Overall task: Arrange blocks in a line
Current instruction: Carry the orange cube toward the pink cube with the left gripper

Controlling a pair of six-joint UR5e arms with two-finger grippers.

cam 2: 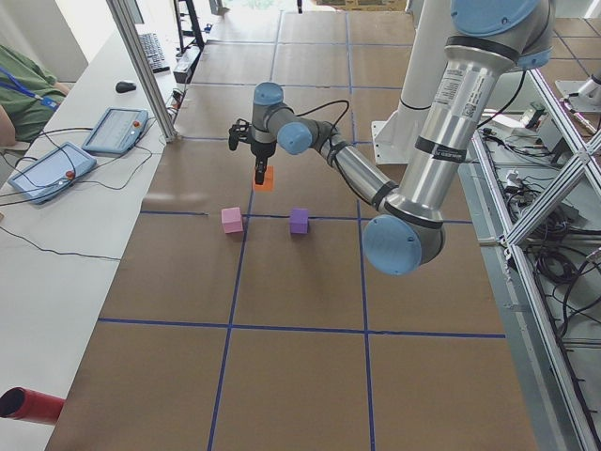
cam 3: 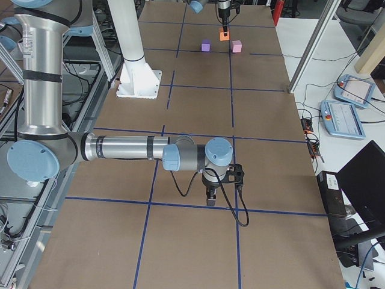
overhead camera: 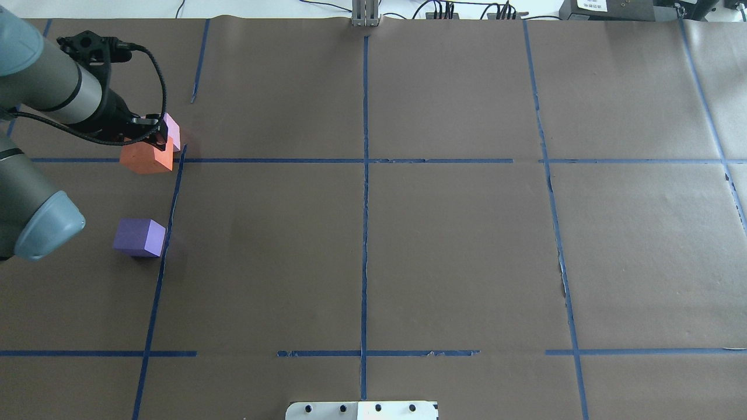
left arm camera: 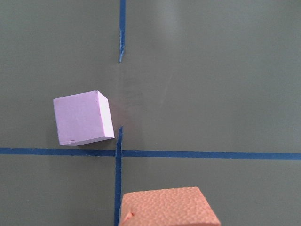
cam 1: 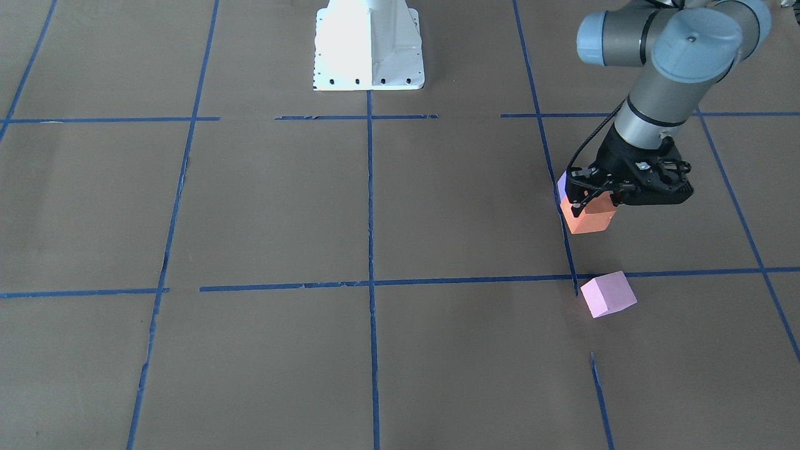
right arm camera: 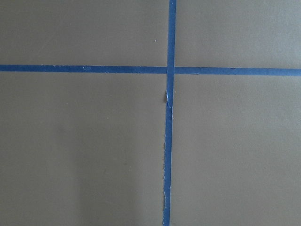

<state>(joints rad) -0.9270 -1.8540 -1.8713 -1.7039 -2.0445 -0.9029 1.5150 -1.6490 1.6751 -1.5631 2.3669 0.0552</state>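
My left gripper [cam 1: 597,199] is shut on the orange block [cam 1: 587,219] and holds it above the table; it also shows in the overhead view [overhead camera: 149,140]. The pale pink-lilac block [cam 1: 608,294] lies on the table beside a tape crossing, on the operators' side of the orange block. In the left wrist view it [left arm camera: 83,117] is ahead of the orange block [left arm camera: 169,207]. The dark violet-purple block [overhead camera: 140,237] sits on the table nearer the robot, mostly hidden behind the gripper in the front view. My right gripper [cam 3: 210,195] hangs low over the far end of the table; I cannot tell whether it is open or shut.
Blue tape lines [overhead camera: 365,160] divide the brown table into squares. The white robot base [cam 1: 369,47] stands at the table's robot-side edge. The right wrist view shows only a tape crossing [right arm camera: 170,70].
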